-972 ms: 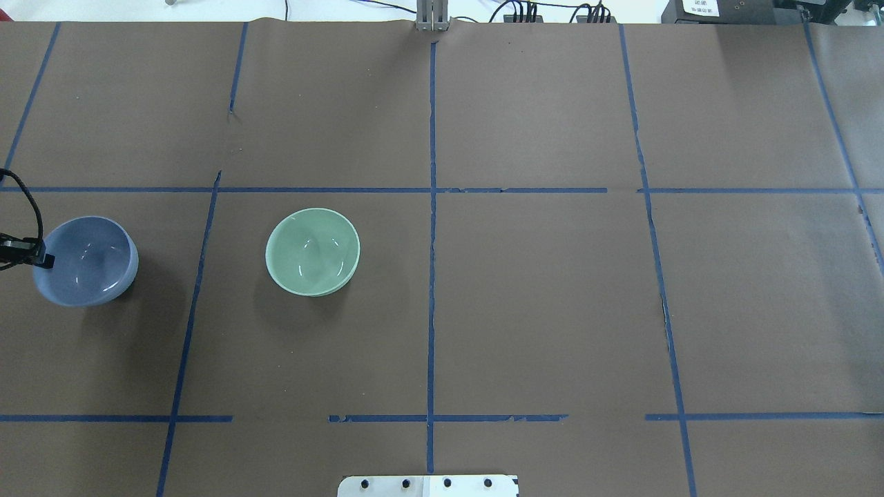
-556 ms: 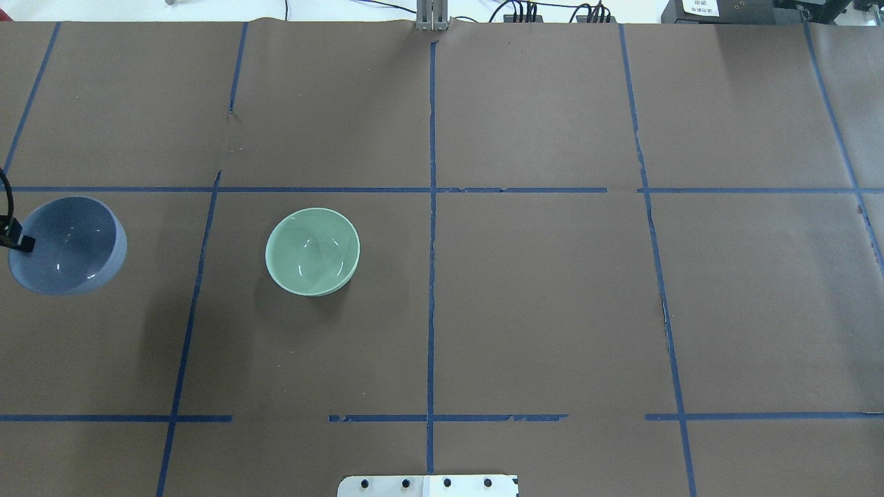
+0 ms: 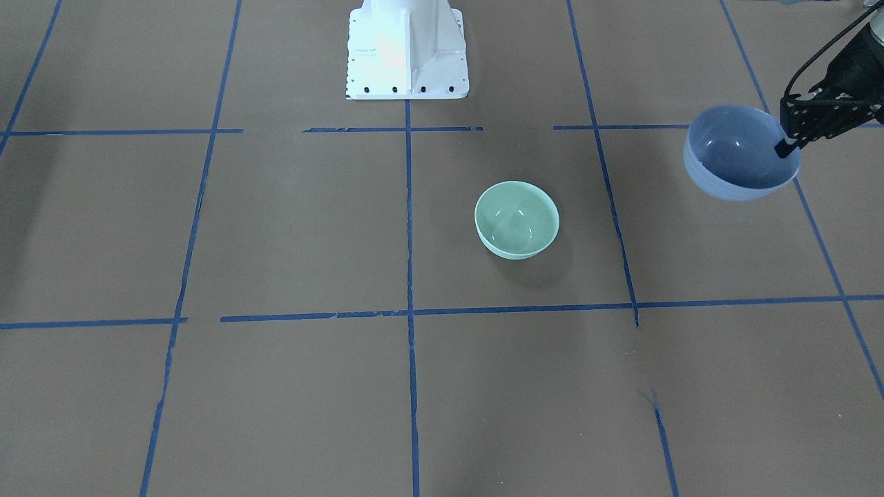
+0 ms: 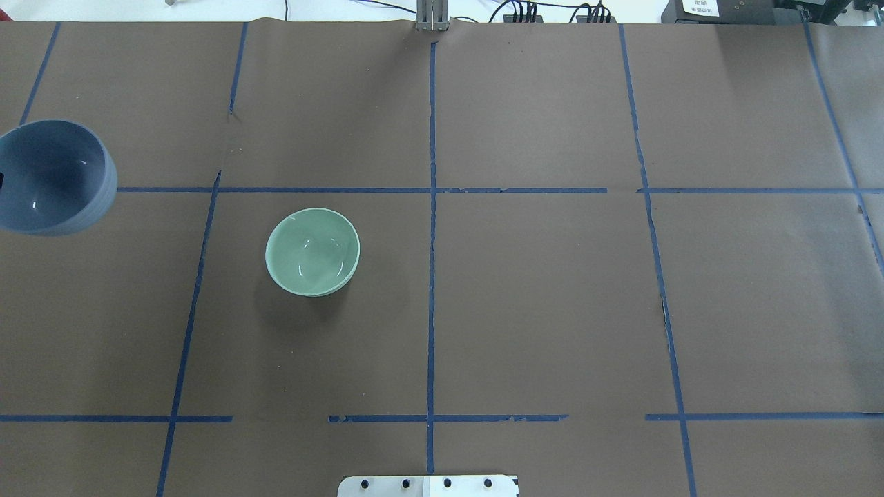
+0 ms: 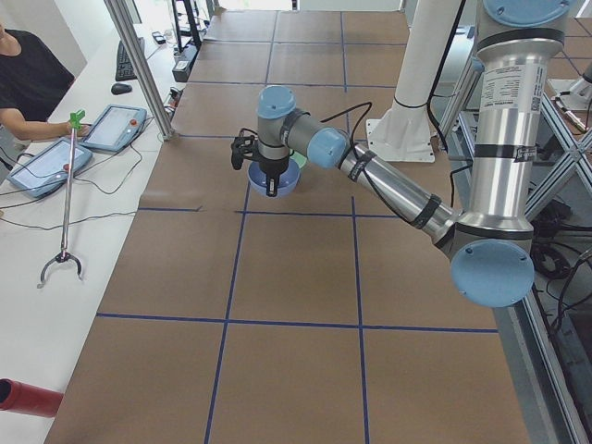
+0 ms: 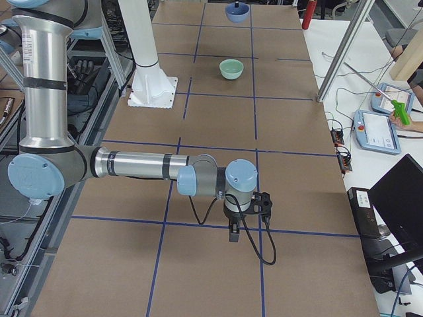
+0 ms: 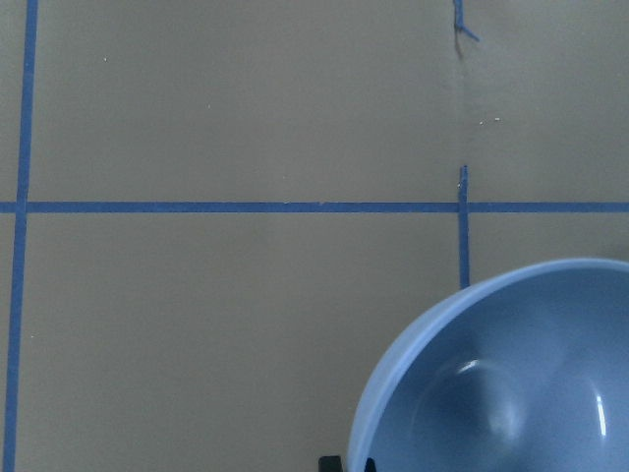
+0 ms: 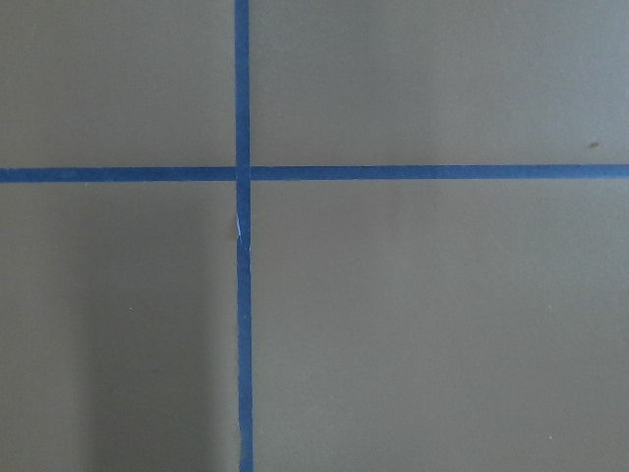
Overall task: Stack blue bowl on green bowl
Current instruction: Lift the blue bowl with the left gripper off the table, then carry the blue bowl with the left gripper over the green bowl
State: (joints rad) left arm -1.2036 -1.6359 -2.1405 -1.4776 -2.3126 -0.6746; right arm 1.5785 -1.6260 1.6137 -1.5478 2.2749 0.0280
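The blue bowl (image 3: 735,152) hangs in the air over the table's left part, upright and a little tilted. My left gripper (image 3: 784,146) is shut on its rim. The bowl also shows at the overhead view's left edge (image 4: 52,176) and fills the lower right of the left wrist view (image 7: 511,383). The green bowl (image 4: 312,252) stands upright and empty on the brown table, apart from the blue bowl; it also shows in the front view (image 3: 516,219). My right gripper (image 6: 232,234) hangs over the table's right part, far from both bowls; I cannot tell whether it is open.
Blue tape lines (image 4: 431,207) divide the brown table cover into squares. The white robot base (image 3: 406,48) stands at the table's near edge. A side bench holds tablets (image 5: 116,125) and a grabber tool (image 5: 65,203).
The blue bowl has risen off the table with my left gripper and drifted up and left in the overhead view. The green bowl has not moved.
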